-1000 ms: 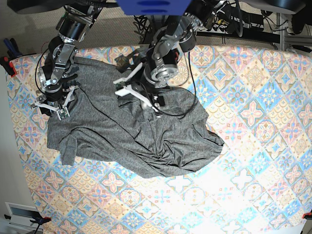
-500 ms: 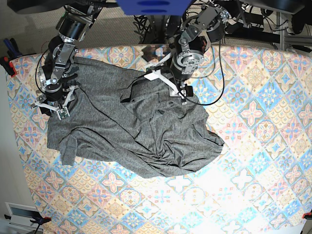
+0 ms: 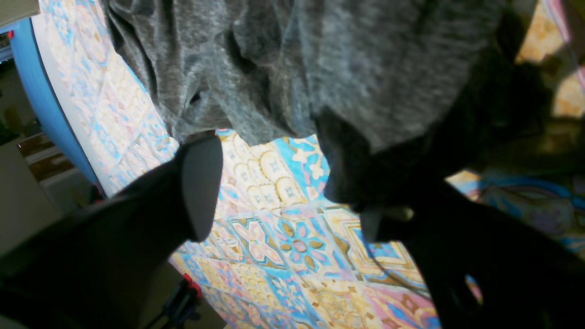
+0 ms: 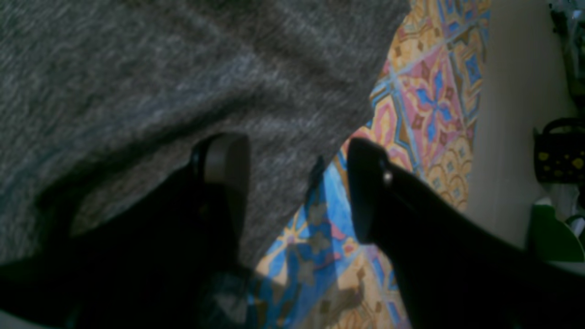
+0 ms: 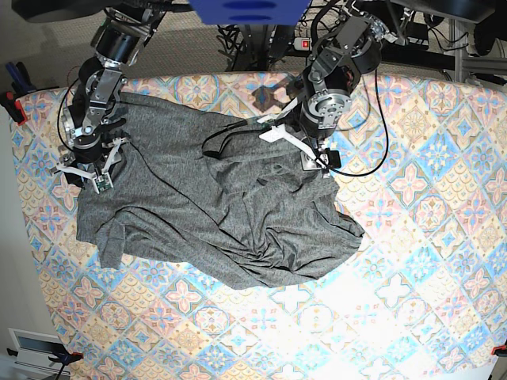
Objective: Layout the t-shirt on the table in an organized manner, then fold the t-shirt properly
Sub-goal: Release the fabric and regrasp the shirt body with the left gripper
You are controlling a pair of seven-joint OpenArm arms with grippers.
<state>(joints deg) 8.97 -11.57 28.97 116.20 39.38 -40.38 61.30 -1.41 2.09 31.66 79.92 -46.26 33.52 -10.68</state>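
shirt not yet spread, folding untouched

the left gripper [image 3: 283, 192] stands wide at the cloth's edge, gripping nothing. the right gripper [image 4: 297, 192] also gapes, one finger over the hem, one over bare tiles. the t-shirt [image 5: 214, 206] lies rumpled and bunched on the table [image 5: 412, 261], toward the robot's side. judging by this, flattening is partway and every fold remains.

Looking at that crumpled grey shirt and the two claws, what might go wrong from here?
The t-shirt lies bunched, so the open left gripper at its edge might pinch two layers at once. A black cable lies looped on the fabric and could snag. The open right gripper straddles a hem and may miss it.
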